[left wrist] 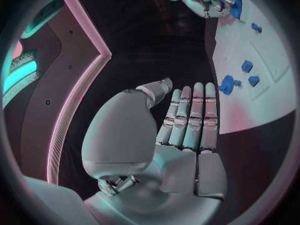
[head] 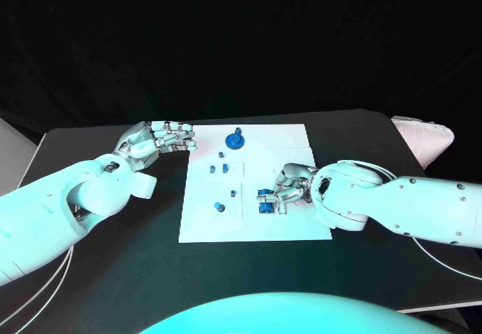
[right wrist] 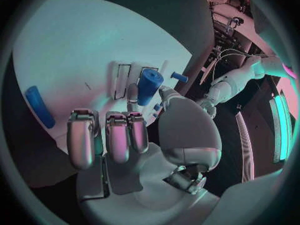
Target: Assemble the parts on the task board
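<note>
Right hand low over task board, pinched on blue cylindrical part; left hand empty, fingers extended; best seated upright, pressed squarely.

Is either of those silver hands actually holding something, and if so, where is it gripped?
The left hand holds nothing; its fingers lie straight beside the task board. The right hand rests over blue parts; whether it grips one cannot be told.

Black table; white task board flat at centre.
</note>
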`<state>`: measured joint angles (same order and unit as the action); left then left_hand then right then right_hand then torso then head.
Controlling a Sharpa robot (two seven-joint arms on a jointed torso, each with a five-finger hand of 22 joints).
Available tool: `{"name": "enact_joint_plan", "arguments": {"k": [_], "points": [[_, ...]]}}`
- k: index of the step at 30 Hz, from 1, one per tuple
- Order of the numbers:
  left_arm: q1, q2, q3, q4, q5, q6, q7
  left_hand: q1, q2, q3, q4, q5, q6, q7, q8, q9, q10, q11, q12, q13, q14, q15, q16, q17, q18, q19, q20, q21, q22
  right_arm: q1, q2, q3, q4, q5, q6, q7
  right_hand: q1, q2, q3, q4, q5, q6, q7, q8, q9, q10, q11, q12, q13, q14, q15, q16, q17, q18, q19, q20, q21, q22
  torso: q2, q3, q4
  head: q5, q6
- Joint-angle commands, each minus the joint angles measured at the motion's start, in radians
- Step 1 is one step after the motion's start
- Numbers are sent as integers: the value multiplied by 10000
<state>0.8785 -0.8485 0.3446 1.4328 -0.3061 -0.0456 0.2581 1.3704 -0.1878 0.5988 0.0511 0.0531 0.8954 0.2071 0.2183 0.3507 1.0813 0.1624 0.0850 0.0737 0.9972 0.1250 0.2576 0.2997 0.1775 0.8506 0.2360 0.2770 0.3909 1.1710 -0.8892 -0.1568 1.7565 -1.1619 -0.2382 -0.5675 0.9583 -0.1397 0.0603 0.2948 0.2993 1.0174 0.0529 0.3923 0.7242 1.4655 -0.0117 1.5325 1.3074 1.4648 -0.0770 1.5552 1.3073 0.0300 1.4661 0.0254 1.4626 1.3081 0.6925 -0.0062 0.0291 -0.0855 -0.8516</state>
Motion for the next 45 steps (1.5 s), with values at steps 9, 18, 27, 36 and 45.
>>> {"name": "enact_joint_plan", "arguments": {"k": [9, 18, 27, 36, 45], "points": [[-9, 21, 5, -2, 19, 162, 55, -31, 50, -16, 38, 21, -14, 60, 11, -13, -18, 13, -45, 14, 77, -8, -57, 18, 32, 80, 32, -81, -26, -58, -222, -15, 236, -171, -174, 59, -209, 262, -1170, 18, -716, -37, 22, 91, 79, 846, -61, -27, 2394, 1006, -50, 51, 2379, -74, 775, -21, 93, 2000, 4, 9, -2, 44, -6], [-11, 19, 4, -12, 19, 169, 54, -31, 50, -16, 38, 21, -14, 60, 11, -13, -18, 13, -45, 14, 77, -8, -57, 18, 32, 80, 32, -81, -26, -69, -622, -10, 557, -176, -43, 210, 530, 504, -1219, -28, -503, -5, -1, 131, 117, 881, -82, 37, 2437, 1011, -65, 61, 2407, -90, 796, -33, 158, 2054, 5, 14, -3, 60, -15], [-15, 26, 4, -24, 19, 182, 53, -31, 50, -16, 38, 21, -14, 60, 11, -13, -18, 13, -45, 14, 77, -8, -57, 18, 32, 80, 32, -81, -26, -85, -830, -8, 731, -169, 85, 329, 1839, 397, -1172, -64, -474, 8, -19, 124, 113, 904, -97, 79, 2466, 1020, -79, 78, 2449, -108, 818, -45, 233, 2116, 3, 9, -3, 62, -21], [-20, 22, 4, -25, 19, 182, 52, -24, 57, -11, 42, 21, -15, 61, 10, -18, -26, 14, -54, 15, 78, -6, -86, 29, 32, 91, 33, -108, -49, -123, -827, -8, 707, -196, 39, 287, 2342, 379, -1142, -71, -524, 105, -59, 171, 117, 915, -130, 98, 2478, 1023, -103, 83, 2463, -116, 829, -64, 268, 2145, 7, -2, 0, 57, -30], [-21, 13, 4, -15, 19, 180, 46, -24, 63, -9, 46, 22, -14, 61, 11, -20, -26, 15, -55, 15, 80, -6, -94, 32, 33, 95, 34, -116, -55, -180, -556, -8, 485, -436, -220, 158, 2569, 715, -805, -43, -939, 202, -104, 225, 107, 919, -169, 102, 2483, 1024, -135, 84, 2468, -118, 833, -94, 273, 2158, 7, -11, 10, 40, -49]]}}
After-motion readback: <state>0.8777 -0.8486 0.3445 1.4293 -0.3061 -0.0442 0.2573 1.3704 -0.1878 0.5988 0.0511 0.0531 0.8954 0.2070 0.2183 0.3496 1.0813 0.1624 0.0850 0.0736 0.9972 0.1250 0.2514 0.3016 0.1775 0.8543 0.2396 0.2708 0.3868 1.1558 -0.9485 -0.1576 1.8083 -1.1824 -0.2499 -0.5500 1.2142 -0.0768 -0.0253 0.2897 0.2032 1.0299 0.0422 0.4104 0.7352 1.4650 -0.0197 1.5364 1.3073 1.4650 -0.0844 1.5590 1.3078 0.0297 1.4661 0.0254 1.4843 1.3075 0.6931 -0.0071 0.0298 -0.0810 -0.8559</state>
